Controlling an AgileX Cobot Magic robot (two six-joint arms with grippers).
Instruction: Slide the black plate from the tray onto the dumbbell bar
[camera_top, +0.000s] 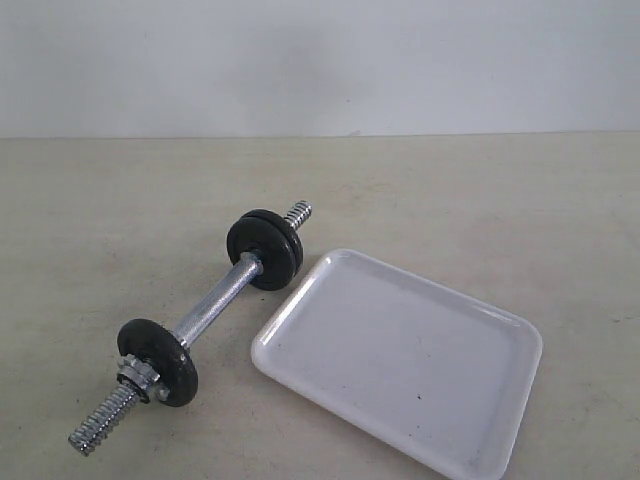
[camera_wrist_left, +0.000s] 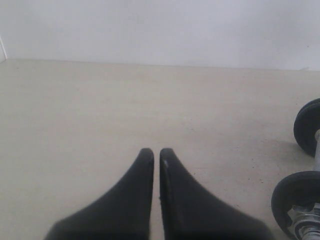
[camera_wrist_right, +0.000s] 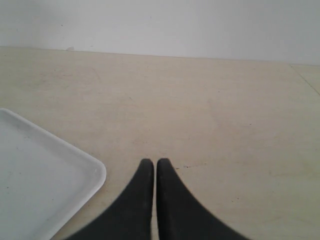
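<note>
The dumbbell bar lies slantwise on the table, left of the white tray. At its far end sits a pair of black discs. Another black disc sits at its near end behind a silver collar nut. No disc lies on the tray, and I cannot tell which disc is the task's black plate. My left gripper is shut on nothing over bare table, with the bar's discs off to one side. Beside the tray's corner my right gripper is shut and holds nothing. Neither gripper shows in the exterior view.
The table is a pale beige surface that ends at a white wall at the back. The tray's near right corner reaches the bottom edge of the exterior view.
</note>
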